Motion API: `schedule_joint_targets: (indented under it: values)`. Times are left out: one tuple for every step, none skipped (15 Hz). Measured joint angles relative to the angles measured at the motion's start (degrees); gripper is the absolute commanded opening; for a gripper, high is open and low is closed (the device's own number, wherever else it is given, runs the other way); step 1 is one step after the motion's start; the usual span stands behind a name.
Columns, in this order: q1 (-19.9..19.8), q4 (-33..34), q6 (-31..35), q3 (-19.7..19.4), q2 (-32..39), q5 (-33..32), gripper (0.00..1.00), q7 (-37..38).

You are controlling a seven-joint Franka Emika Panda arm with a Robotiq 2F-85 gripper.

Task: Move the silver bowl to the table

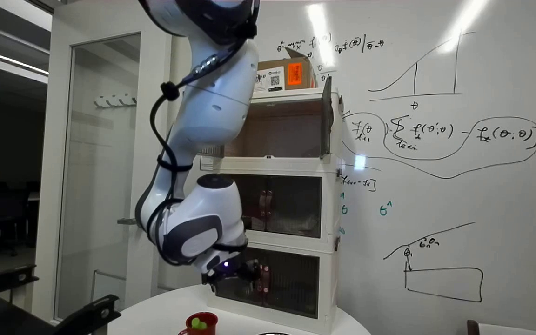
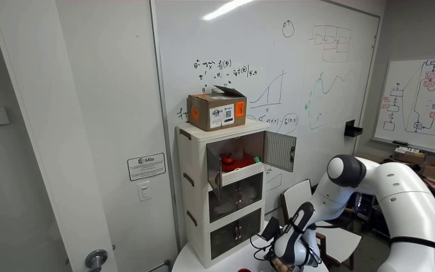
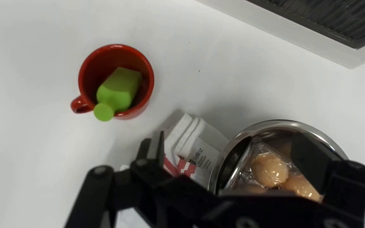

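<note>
The silver bowl [image 3: 278, 123] rests on the white round table [image 3: 43, 164], at the lower right of the wrist view. It holds tan round items [image 3: 269, 171] in clear plastic. Only a sliver of the bowl's rim [image 1: 273, 333] shows at the bottom of an exterior view. My gripper [image 3: 231, 152] stands open with its fingers wide apart, pointing down over the table. One finger [image 3: 310, 158] overlaps the bowl's inside, while the opposite finger [image 3: 154, 148] is left of the bowl, past a cloth. Whether either touches the bowl cannot be made out. Nothing appears gripped.
A folded white-and-red cloth [image 3: 203, 148] lies against the bowl's left side. Left of that stands a red mug [image 3: 147, 91] with a green bottle-shaped piece [image 3: 120, 87]. The white cabinet [image 2: 196, 189] rises behind, its top doors [image 2: 279, 151] open, a cardboard box [image 2: 202, 113] on it.
</note>
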Motion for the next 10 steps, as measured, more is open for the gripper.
schedule_joint_targets:
  values:
    - [-2.40,-1.17,-1.68,2.17,-1.86,0.47,1.00,0.73]
    - [-4.69,-2.25,-3.71,4.39,-3.87,0.98,1.00,1.37]
    - [-6.95,-3.25,-6.23,6.78,-6.05,1.65,1.00,1.90]
    - [-9.10,-4.11,-9.30,9.29,-8.43,2.67,1.00,2.43]
    - [-10.90,-4.69,-12.86,11.70,-10.81,4.31,1.00,2.66]
    - [-12.17,-5.00,-16.86,13.79,-13.44,6.81,1.00,2.74]
    - [-12.61,-5.04,-20.82,15.23,-16.31,9.99,1.00,2.76]
    - [-12.23,-4.93,-24.71,15.90,-19.49,13.65,1.00,2.76]
    - [-10.96,-4.68,-28.46,15.74,-22.92,17.57,1.00,2.77]
    - [-8.98,-4.35,-31.90,14.57,-26.36,19.12,1.00,4.42]
